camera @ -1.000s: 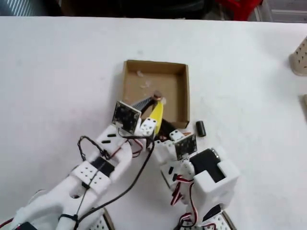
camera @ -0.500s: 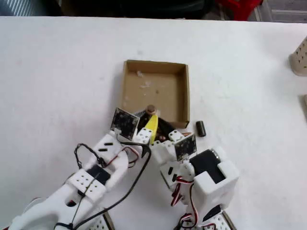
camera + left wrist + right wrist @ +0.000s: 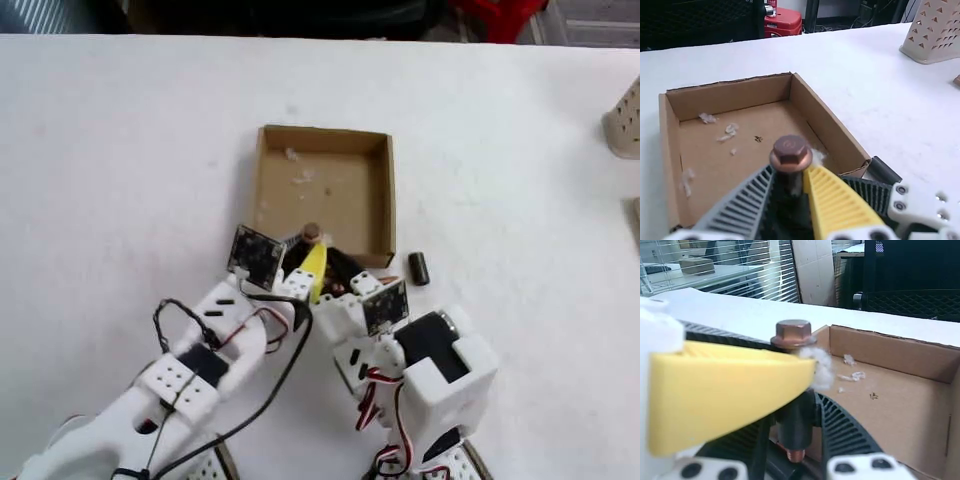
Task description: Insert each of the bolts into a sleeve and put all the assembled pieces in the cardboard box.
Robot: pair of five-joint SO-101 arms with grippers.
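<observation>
Nearest you, your right gripper (image 3: 338,268) clamps a black sleeve (image 3: 797,422) with the bolt's shank through it. Your left gripper (image 3: 790,175) pinches that copper bolt (image 3: 791,155) under its head, above the cardboard box's (image 3: 325,131) near edge. A second sleeve (image 3: 418,268) lies just right of the box.

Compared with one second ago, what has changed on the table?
The left gripper, shut on the bolt, drew back from over the cardboard box to its edge nearest the arms, beside the right arm. The right arm, box and loose sleeve stayed put.
</observation>
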